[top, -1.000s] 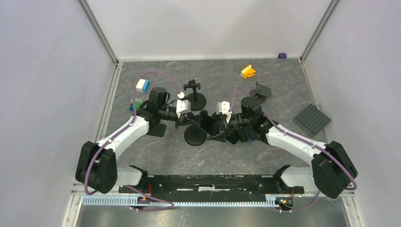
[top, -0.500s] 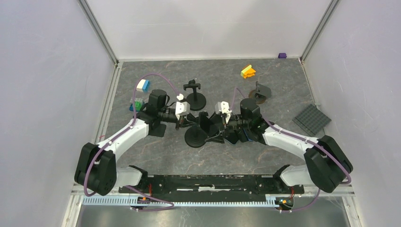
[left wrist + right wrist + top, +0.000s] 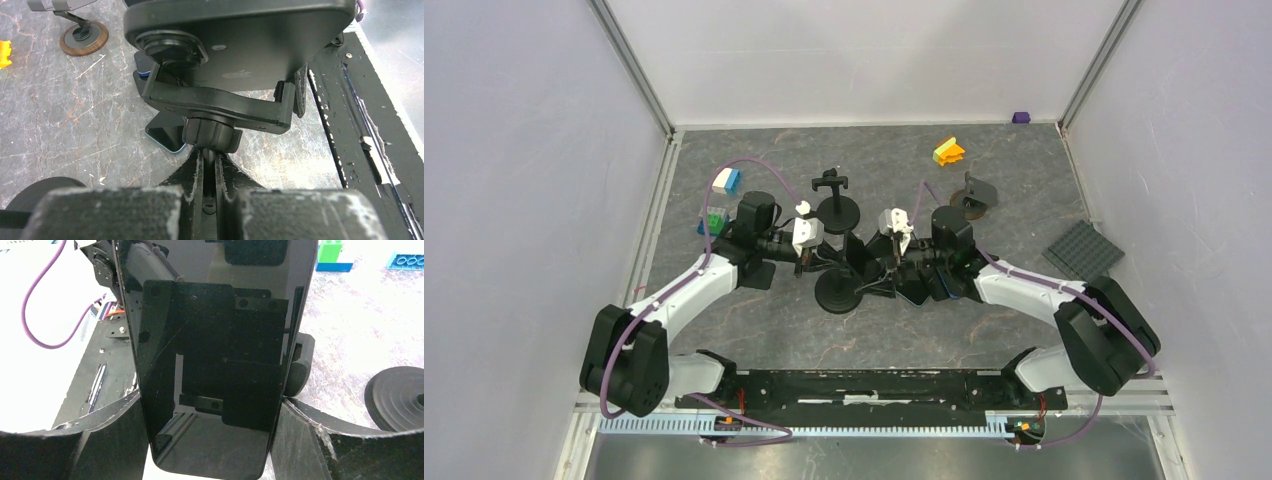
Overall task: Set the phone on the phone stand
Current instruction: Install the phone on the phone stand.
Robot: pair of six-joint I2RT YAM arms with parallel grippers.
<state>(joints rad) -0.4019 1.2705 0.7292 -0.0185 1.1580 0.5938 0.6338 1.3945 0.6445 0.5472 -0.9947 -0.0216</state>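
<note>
1. Overhead: both arms meet at the phone stand on the bench.
2. Left wrist: my left jaws pinch the stand's stem; the phone sits against its cradle.
3. Right wrist: my right jaws clamp the phone's long edges.

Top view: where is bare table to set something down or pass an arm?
Free: the near strip between the phone stand and the black rail; the far strip between the second stand and the back wall. Crowded: the centre, around the phone.
</note>
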